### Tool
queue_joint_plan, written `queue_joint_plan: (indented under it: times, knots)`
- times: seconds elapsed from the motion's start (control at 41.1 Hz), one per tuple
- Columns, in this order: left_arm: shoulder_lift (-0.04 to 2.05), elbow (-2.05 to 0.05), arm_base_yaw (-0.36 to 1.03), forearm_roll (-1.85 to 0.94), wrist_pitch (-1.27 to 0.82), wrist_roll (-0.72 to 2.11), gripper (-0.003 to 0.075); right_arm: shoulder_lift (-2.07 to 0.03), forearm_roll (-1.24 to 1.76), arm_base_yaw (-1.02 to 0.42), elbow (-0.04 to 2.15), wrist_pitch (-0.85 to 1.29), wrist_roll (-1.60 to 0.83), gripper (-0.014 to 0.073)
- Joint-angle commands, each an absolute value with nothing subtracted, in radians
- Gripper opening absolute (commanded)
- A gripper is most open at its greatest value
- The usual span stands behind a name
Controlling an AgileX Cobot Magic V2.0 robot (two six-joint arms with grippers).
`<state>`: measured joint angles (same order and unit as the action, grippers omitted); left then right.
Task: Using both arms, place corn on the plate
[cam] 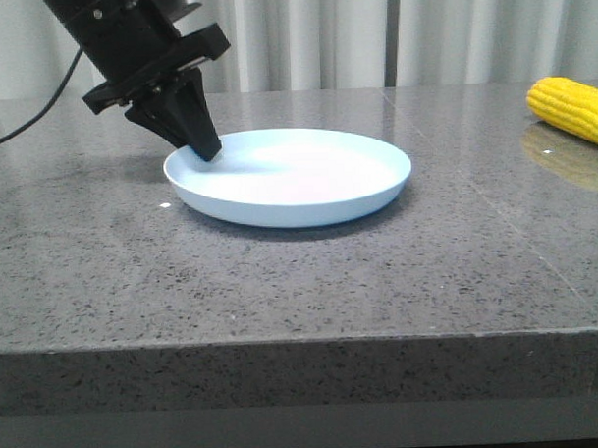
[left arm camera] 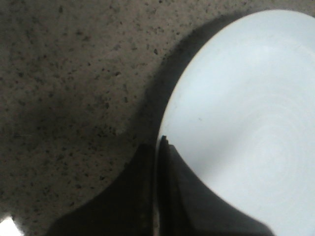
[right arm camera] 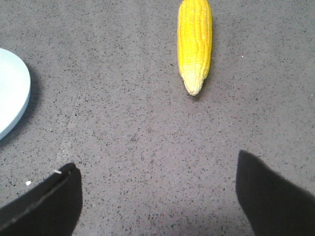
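With the black left gripper [cam: 206, 149] clamped on the rim of the round pale-blue plate [cam: 308, 209], the yellow ear of corn [right arm camera: 195, 43] lies on the grey speckled bench [cam: 281, 284], well apart; the right gripper [right arm camera: 157, 196], jaws spread, must next reach and grasp it.

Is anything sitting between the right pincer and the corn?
Nothing visible. In the right wrist view only bare stone table lies between the open right pincer and the corn. The plate sits off to one side, out of that path.
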<state>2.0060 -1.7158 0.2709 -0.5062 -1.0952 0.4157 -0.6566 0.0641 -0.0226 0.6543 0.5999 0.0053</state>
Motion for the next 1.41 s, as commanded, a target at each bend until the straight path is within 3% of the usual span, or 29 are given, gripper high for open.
queue_joint_plan:
  times: [0.0, 0.146, 0.267, 0.51, 0.754, 1.094, 1.386]
  knots:
    - [1.955, -1.75, 0.279, -0.544, -1.083, 0.418, 0.0118, -0.66, 0.061, -0.017, 0.684, 0.533, 0.0, 0.0651]
    - [1.954, -1.75, 0.279, -0.544, -1.09, 0.418, 0.0384, -0.66, 0.061, -0.017, 0.684, 0.533, 0.0, 0.0651]
    - [1.943, -1.784, 0.276, -0.537, -1.135, 0.418, 0.0485, -0.66, 0.061, -0.017, 0.684, 0.533, 0.0, 0.0651]
    - [1.814, -1.832, 0.325, -0.354, -1.139, 0.292, 0.0482, -0.66, 0.061, -0.017, 0.684, 0.533, 0.0, 0.0651]
    - [1.608, -1.78, 0.472, -0.036, -1.11, 0.093, 0.0482, -0.66, 0.061, -0.017, 0.684, 0.533, 0.0, 0.0651]
    - [1.222, -1.398, 0.678, 0.026, -0.906, 0.022, 0.0482, -0.66, 0.061, -0.017, 0.684, 0.533, 0.0, 0.0651]
    - [0.949, -1.088, 0.696, 0.029, -0.847, -0.059, 0.048, -0.66, 0.061, -0.017, 0.684, 0.533, 0.0, 0.0651]
